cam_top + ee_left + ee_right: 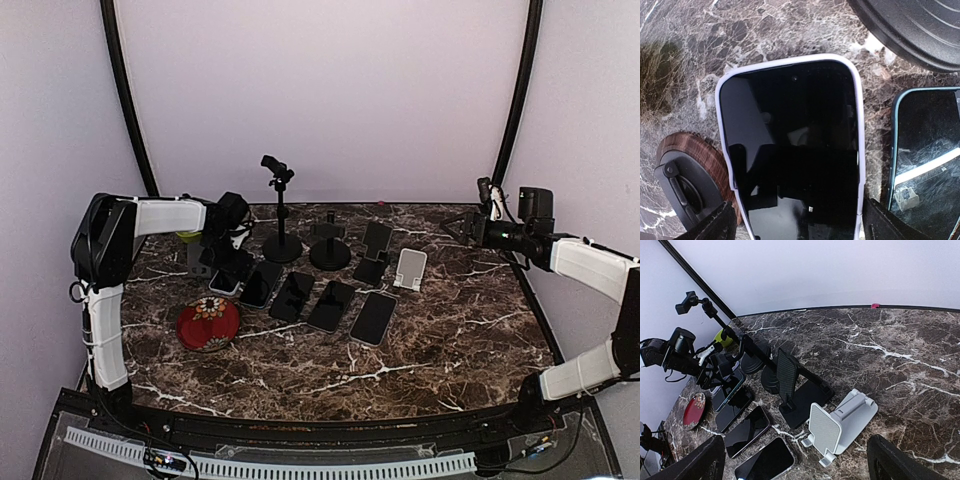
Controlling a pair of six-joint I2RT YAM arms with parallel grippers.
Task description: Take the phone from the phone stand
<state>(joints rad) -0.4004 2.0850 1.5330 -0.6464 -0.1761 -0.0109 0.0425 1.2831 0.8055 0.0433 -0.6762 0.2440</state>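
Note:
A phone in a white case [790,145] lies screen-up, its lower left edge over a round wooden stand base [697,152] with a black hinge. My left gripper [797,227] hangs just above it, open, one finger [715,225] on each long side. In the top view the left gripper [228,268] is over this phone [224,285] at the left end of a row. My right gripper [452,226] is open and empty, raised at the far right; its fingers [695,460] frame the wrist view.
Several dark phones [331,305] lie in a row on the marble. An empty black stand [372,255] and white stand [410,268] sit behind them. Two round-base pole stands [282,245] stand at the back. A red plate [208,323] sits front left.

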